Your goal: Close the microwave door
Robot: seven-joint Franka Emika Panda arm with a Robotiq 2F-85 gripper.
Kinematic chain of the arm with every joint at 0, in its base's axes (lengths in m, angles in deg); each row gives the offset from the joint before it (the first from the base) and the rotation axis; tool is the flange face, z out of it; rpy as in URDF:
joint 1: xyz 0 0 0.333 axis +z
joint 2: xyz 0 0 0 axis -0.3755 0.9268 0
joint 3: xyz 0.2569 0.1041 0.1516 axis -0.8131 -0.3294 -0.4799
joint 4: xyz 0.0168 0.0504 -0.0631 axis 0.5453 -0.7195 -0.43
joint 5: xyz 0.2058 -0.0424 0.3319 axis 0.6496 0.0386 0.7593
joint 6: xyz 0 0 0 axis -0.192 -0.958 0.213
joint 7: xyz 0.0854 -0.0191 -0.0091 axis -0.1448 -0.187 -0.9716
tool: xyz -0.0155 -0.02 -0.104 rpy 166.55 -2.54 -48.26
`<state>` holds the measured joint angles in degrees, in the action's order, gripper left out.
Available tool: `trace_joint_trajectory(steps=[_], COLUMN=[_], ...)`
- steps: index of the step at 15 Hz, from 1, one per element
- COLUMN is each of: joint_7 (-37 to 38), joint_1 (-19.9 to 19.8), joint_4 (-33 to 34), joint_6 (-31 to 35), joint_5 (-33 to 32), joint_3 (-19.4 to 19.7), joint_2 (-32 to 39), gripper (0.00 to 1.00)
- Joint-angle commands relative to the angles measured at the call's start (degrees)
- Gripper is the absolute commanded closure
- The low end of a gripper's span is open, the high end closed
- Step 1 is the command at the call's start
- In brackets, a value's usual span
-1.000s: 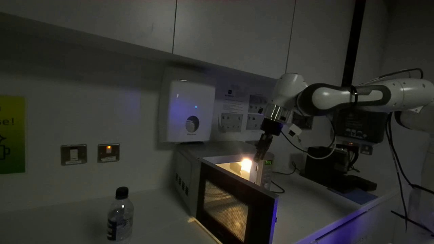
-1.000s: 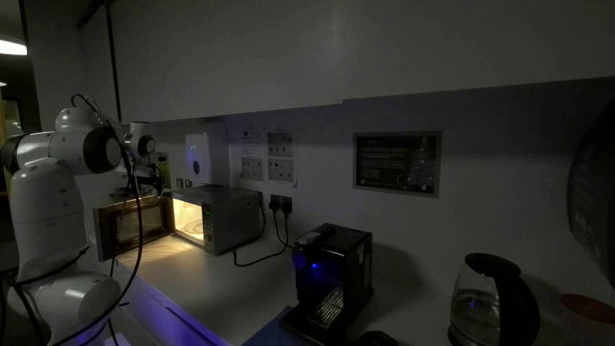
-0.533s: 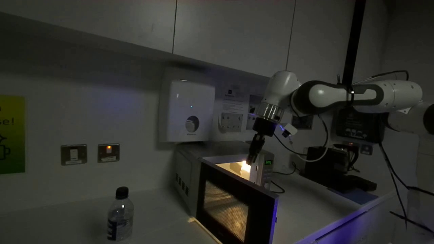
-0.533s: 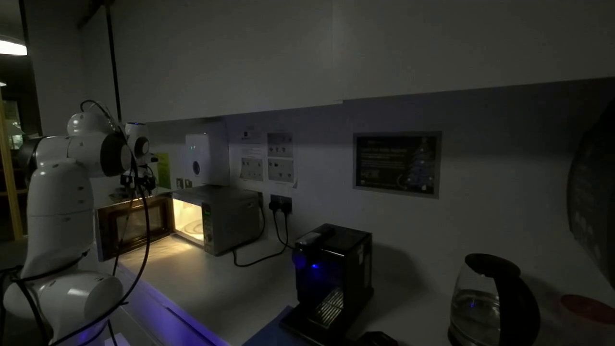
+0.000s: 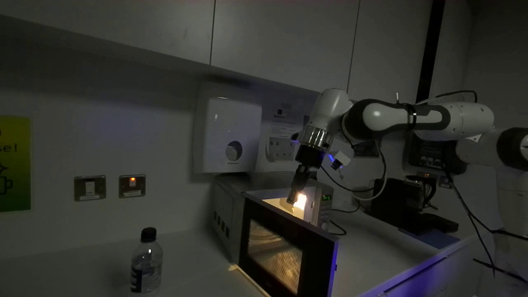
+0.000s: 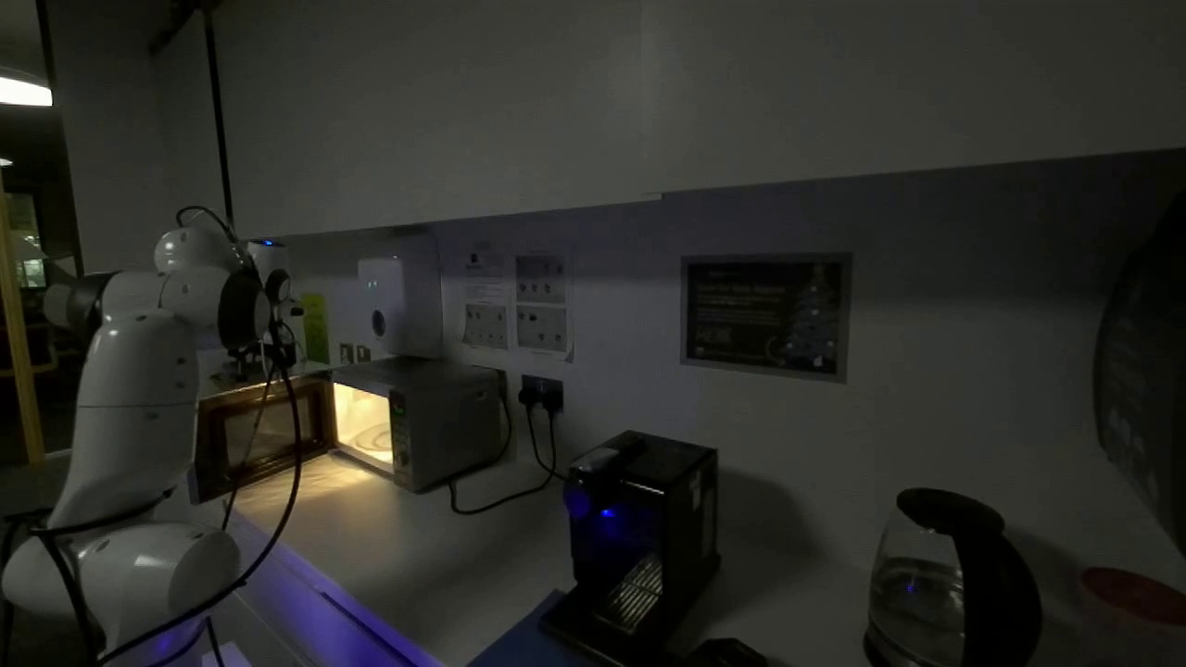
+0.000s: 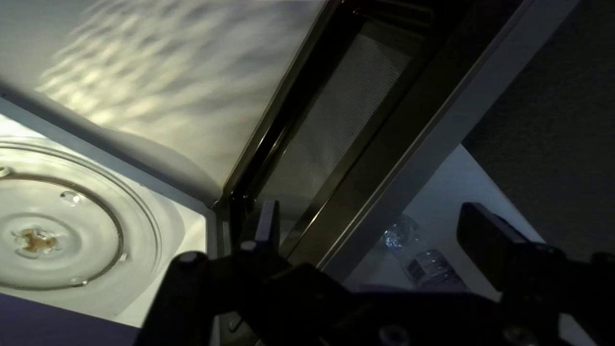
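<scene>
The microwave door [image 5: 286,246] is hanging wide open from the microwave [image 6: 440,421] on the desk [image 6: 445,556], so seemingly the whole closing swing is remaining, while the claw [image 7: 370,218], spread wide and empty, is hovering near the door's top edge.

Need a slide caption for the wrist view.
Open hand in the foreground; the swung-out microwave door stands between lit turntable and clear bottle.
</scene>
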<state>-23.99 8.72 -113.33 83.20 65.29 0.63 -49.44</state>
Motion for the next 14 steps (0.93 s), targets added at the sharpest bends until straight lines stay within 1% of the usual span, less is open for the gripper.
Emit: trace_joint_trajectory(steps=[1,8,14], joint_7=[-2.7,-9.2,-18.4], joint_1=[1.2,1.8,2.3], joint_4=[4.8,6.5,6.8], joint_6=[-2.1,-1.4,-0.8], joint_5=[0.1,-0.7,-3.1], joint_3=[0.7,0.9,0.8], joint_2=[2.9,4.7,4.9], gripper=[0.0,0.0,0.0])
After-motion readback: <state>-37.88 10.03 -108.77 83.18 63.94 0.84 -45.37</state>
